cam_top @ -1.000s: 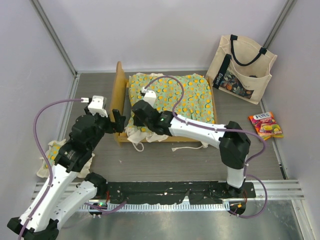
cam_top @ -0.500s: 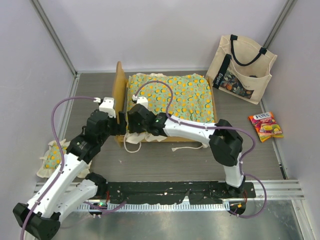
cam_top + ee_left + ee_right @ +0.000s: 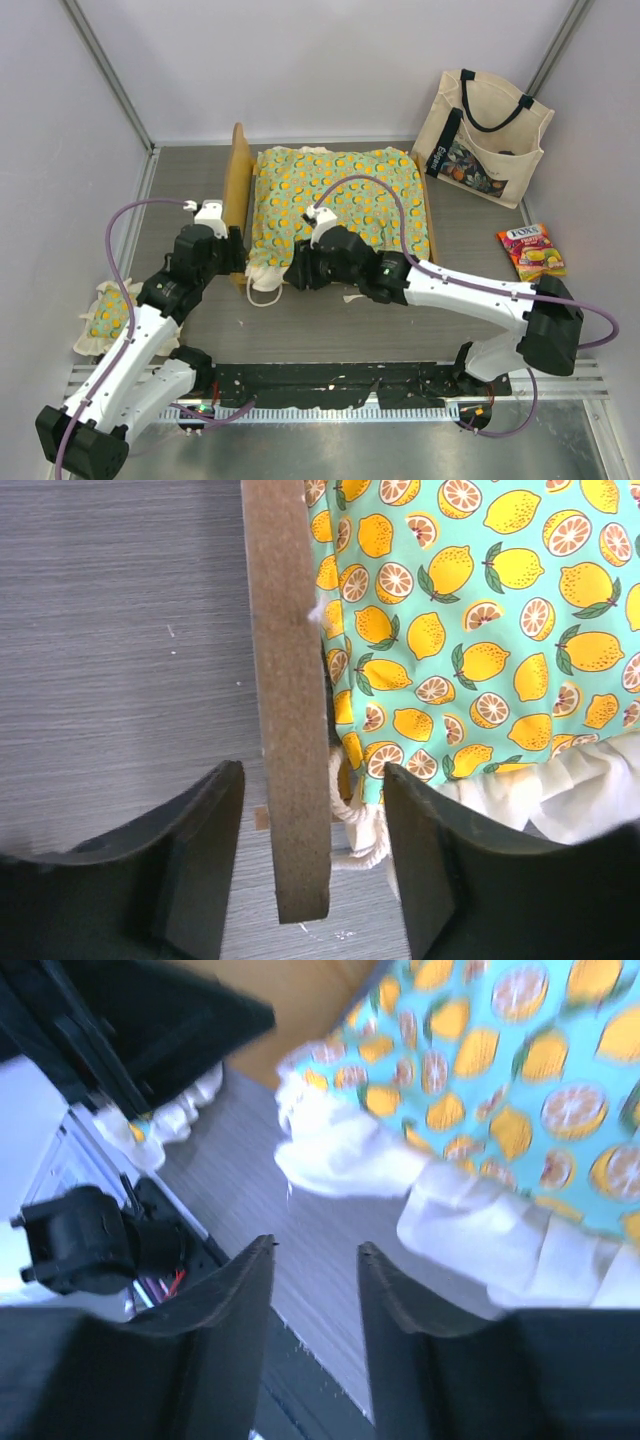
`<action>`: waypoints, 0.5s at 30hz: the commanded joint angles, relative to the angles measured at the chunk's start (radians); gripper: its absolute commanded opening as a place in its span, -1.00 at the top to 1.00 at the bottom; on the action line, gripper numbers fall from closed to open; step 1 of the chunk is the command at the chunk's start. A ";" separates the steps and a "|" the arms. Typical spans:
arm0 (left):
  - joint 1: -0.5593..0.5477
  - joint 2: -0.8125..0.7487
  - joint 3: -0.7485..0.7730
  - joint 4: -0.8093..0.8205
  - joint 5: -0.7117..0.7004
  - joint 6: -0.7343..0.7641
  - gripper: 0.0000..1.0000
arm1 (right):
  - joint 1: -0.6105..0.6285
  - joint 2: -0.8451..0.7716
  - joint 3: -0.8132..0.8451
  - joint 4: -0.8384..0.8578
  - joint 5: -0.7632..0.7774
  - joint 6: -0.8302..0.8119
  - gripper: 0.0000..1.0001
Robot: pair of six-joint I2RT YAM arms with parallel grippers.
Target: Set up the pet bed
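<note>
Grey wood-grain bench (image 3: 300, 325), white walls all round. Pet bed (image 3: 345, 200) sits toward the back, its lemon-print cushion (image 3: 480, 630) lying in the frame and the headboard (image 3: 288, 680) at the left end. Left pincer (image 3: 236, 250) is open and straddles the headboard's near corner, one finger each side. Right pincer (image 3: 315, 1250) is open too, nothing in it, over bare bench just in front of the cushion's cream ruffle (image 3: 480, 1230). Tote bag (image 3: 482, 135) stands back right.
</note>
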 commanded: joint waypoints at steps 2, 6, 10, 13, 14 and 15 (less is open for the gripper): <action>0.006 -0.009 -0.009 0.062 0.043 -0.007 0.25 | 0.020 0.007 -0.130 0.055 -0.095 0.048 0.38; 0.009 0.038 0.006 0.076 0.085 -0.009 0.96 | 0.025 0.078 -0.150 0.090 -0.047 0.091 0.80; 0.012 0.092 0.031 0.088 0.076 -0.009 1.00 | 0.020 0.213 -0.123 0.157 0.056 0.052 0.98; 0.018 0.137 0.061 0.082 0.065 -0.004 1.00 | -0.013 0.322 -0.064 0.163 0.128 0.013 0.99; 0.021 0.147 0.069 0.080 0.059 -0.004 1.00 | -0.026 0.372 -0.046 0.164 0.139 0.008 0.98; 0.029 0.155 0.077 0.080 0.053 -0.004 1.00 | -0.041 0.392 -0.008 0.196 0.131 -0.002 0.99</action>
